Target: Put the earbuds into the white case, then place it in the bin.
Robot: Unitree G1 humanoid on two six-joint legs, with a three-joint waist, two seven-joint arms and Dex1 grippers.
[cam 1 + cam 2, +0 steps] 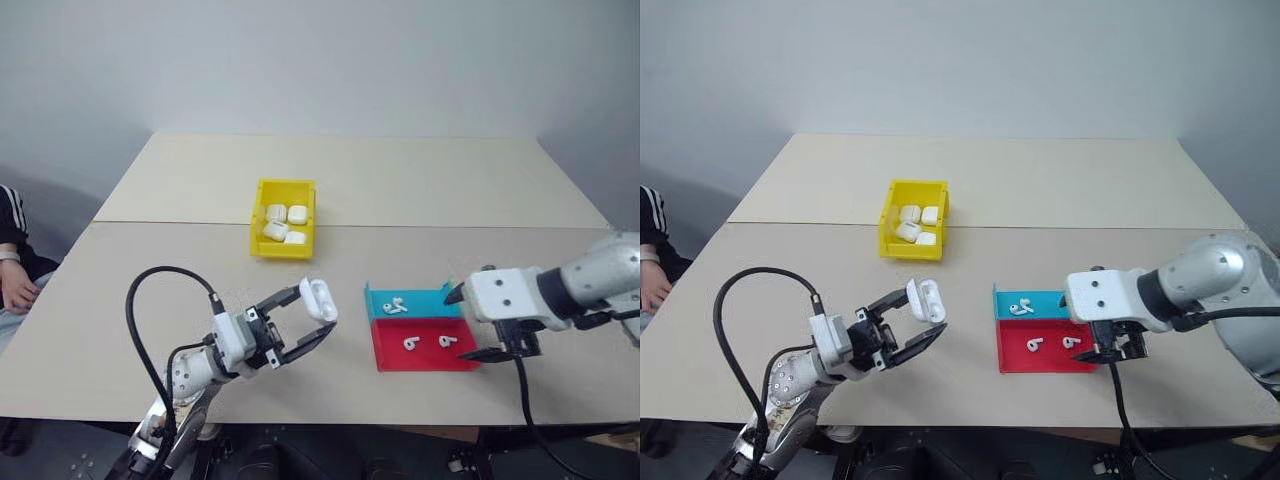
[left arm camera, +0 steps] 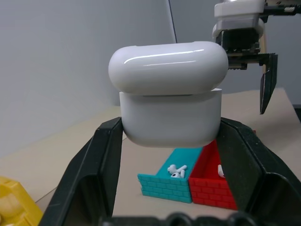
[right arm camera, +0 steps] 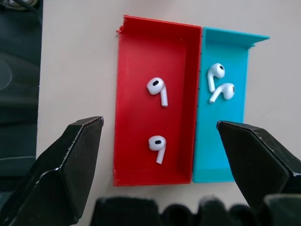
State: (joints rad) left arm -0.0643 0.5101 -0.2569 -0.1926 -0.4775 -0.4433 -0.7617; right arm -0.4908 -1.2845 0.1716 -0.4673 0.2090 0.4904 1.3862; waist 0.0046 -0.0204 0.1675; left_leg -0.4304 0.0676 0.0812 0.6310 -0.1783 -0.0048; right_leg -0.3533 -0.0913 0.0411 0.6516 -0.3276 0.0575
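Desk (image 1: 180, 290): pale beige top, two panels meeting at a seam across the middle. On it: one yellow bin (image 1: 258, 215) at the seam, holding white cases; one shallow tray (image 1: 420, 355), blue and red compartments side by side, on the near panel, well apart from the bin.

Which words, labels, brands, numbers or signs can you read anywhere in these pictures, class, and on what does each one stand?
None can be read.
The case held in the left claw: plain, no print.
The bin: no label.
The red tray and the blue tray: a brick pattern on the outer walls, no lettering.
The earbuds: no marks.
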